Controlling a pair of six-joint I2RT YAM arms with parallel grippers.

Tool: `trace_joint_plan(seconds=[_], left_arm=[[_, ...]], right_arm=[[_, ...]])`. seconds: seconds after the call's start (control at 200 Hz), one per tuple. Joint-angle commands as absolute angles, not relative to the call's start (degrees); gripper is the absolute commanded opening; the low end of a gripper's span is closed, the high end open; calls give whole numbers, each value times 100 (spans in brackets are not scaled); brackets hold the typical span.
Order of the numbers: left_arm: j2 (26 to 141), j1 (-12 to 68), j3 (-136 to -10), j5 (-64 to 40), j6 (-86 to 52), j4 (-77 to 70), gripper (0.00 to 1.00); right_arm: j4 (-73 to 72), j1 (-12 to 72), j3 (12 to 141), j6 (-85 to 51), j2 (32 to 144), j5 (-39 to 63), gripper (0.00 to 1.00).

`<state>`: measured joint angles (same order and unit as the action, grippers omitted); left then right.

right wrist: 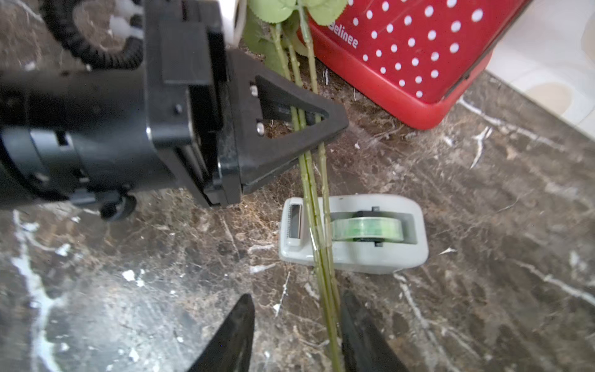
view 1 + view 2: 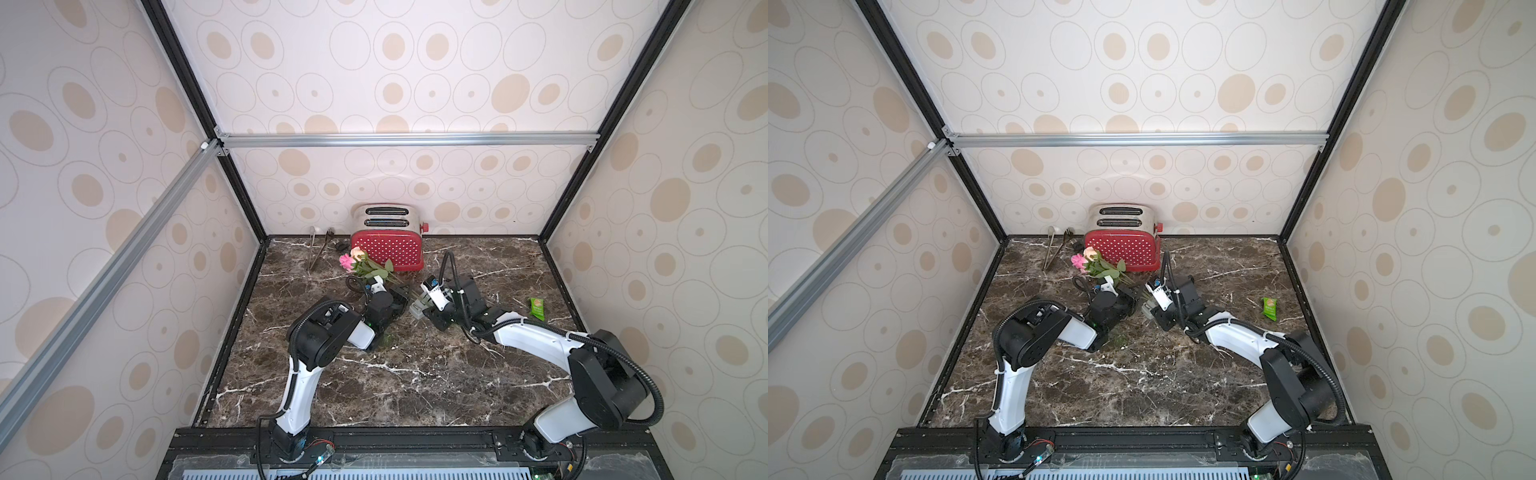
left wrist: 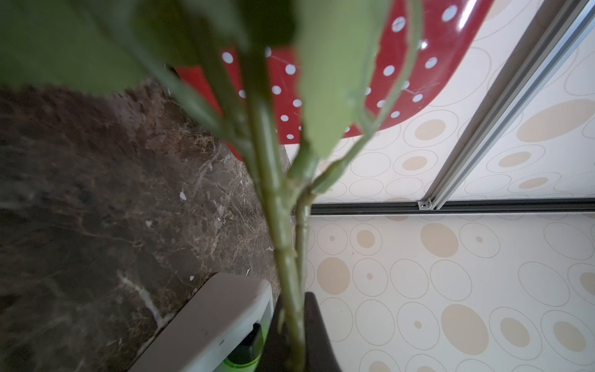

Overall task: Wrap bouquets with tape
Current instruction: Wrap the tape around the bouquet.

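Top views: brown marble tabletop, oval-patterned walls.

bouquets: pink, peach roses, stems bunched over tape | tape: grey dispenser, greenish roll, upright

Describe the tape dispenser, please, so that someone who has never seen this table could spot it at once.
Find the red dotted toaster at the back wall; rose stems run from in front of it toward the near edge. Under those stems sits the tape dispenser. It is the only pale grey block, holding a greenish roll, unlike the bright green packet farther right.
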<state>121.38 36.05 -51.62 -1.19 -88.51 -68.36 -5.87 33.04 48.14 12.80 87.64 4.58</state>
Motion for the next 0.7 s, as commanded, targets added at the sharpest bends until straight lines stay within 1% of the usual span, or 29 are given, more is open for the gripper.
trace_joint_plan(seconds=[0.0, 0.235, 0.295, 0.385, 0.695], left_arm=[[12111, 3574, -5327, -176, -8716, -6986, 0], [12129, 3573, -5344, -185, -8741, -6979, 0], [12129, 3577, -5344, -185, -8737, -6986, 0], [12129, 3568, -5357, -193, -8746, -6978, 0], [12190, 3564, -5410, -228, -8803, -7001, 0]], right_arm=[[-1341, 3322, 4715, 2063, 8759, 312, 43], [-1863, 3331, 4695, 2375, 9087, 456, 37], [-1836, 3330, 4777, 2372, 9210, 432, 37], [-1814, 3326, 4874, 2505, 9350, 501, 33], [-1878, 3347, 4979, 2827, 9569, 311, 30]])
